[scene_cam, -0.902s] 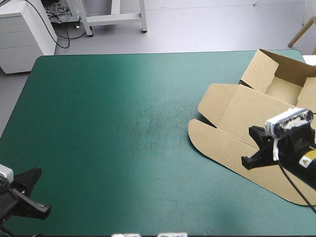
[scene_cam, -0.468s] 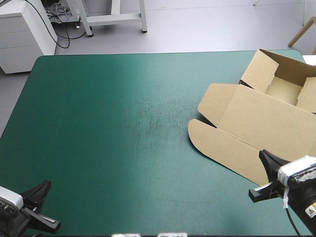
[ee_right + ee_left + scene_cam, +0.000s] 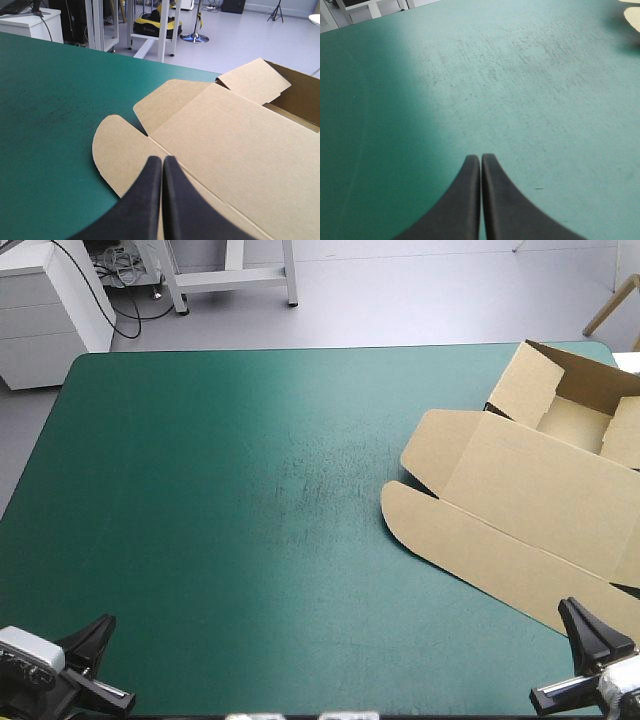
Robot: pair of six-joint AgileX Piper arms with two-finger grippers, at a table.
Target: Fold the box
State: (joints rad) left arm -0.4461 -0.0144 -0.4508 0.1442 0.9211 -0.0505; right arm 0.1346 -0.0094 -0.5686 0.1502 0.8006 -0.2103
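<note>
The brown box (image 3: 530, 490) lies at the table's right side. Its lid and rounded flaps are flat on the teal-green cover, and its open tray (image 3: 575, 405) with raised walls sits at the far right corner. My right gripper (image 3: 582, 660) is shut and holds nothing. It sits at the near right edge, just short of the lid's near edge. In the right wrist view its black fingers (image 3: 162, 159) meet over the lid (image 3: 225, 140). My left gripper (image 3: 100, 662) is shut at the near left corner, over bare cover (image 3: 480, 157). A sliver of the box (image 3: 633, 15) shows far ahead of it.
The teal-green cover (image 3: 250, 490) stretches from the box to the table's left edge. A white cabinet (image 3: 50, 310) stands on the floor beyond the far left corner.
My right gripper has pulled back from over the box lid to the table's near right edge. The left gripper has drifted a little along the near edge. The box has stayed put.
</note>
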